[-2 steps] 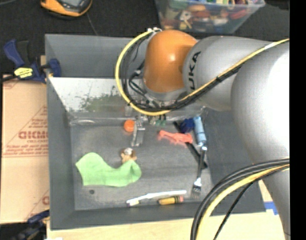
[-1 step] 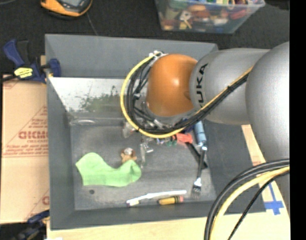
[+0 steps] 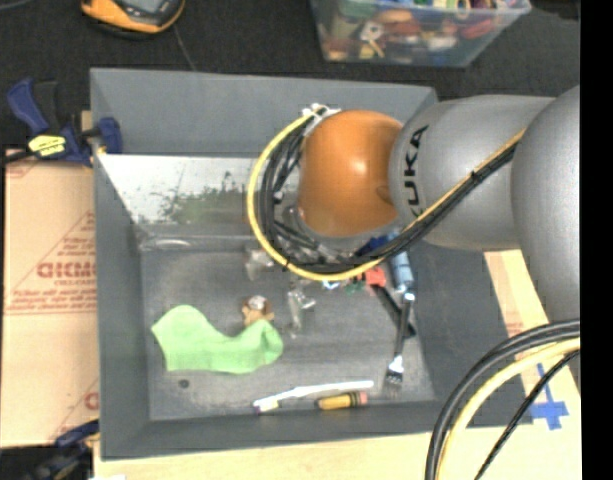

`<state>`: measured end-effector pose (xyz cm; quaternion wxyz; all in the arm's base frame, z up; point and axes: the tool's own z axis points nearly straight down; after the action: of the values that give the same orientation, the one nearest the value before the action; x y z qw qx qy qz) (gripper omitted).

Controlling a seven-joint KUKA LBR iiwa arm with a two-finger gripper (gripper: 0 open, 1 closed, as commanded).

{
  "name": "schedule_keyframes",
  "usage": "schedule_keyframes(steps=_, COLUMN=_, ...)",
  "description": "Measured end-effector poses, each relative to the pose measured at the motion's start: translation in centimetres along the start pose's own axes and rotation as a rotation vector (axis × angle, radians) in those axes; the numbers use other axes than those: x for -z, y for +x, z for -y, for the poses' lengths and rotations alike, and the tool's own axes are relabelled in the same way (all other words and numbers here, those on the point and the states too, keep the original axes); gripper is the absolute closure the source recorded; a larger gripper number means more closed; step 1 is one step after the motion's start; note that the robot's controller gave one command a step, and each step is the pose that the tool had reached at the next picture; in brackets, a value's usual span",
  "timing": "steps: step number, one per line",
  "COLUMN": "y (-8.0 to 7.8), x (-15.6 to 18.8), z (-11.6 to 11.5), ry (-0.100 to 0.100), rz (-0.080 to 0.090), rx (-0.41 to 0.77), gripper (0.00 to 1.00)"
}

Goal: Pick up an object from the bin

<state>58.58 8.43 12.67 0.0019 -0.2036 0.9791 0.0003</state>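
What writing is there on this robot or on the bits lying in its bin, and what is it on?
"KUKA": black letters on the grey arm, beside its orange cover.
On the green cloth, the white stick and the orange pen in the bin: no lettering that can be read.

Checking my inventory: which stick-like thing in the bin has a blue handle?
The tool by the right wall, dark end pointing frontward; the white stick and short orange marker lie along the front wall.
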Motion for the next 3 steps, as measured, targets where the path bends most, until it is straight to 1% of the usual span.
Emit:
schedule_keyframes(steps=1, y=2.4, x=-1.7, z=-2.3, ry=0.0, rz=-0.001, rx=0.155, gripper=0.0)
schedule_keyframes(steps=2, y=3.0, x=-5.6, z=-3.2, ry=0.001, rz=0.005, rx=0.256, gripper=0.0)
schedule_keyframes(steps=3, y=3.5, x=-5.5, z=-6.0, ry=0.001, rz=0.006, rx=0.313, gripper=1.0)
